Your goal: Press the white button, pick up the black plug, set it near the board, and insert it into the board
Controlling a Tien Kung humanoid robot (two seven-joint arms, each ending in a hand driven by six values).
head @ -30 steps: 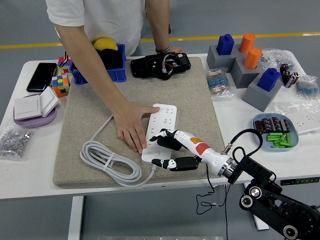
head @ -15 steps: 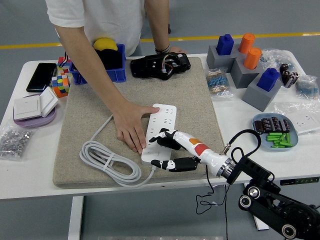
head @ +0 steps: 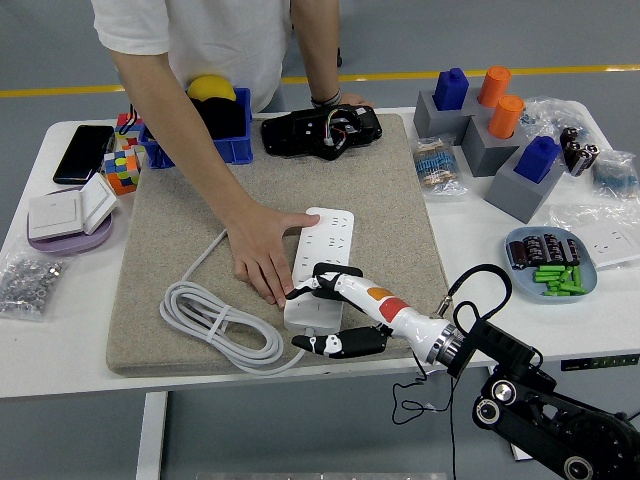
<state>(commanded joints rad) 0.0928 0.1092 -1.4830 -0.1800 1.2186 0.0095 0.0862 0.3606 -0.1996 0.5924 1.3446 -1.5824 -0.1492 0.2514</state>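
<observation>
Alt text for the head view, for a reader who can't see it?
The robot's right hand reaches over the near end of a white power strip on a beige mat, while a person's hand presses the strip down from the left.

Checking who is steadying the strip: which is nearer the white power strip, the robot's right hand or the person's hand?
Both touch it. The person's hand lies flat along the white power strip's left edge; the robot's right hand is at its near end.

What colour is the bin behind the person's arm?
Blue bin, holding a yellow ball; the head view shows it.
</observation>
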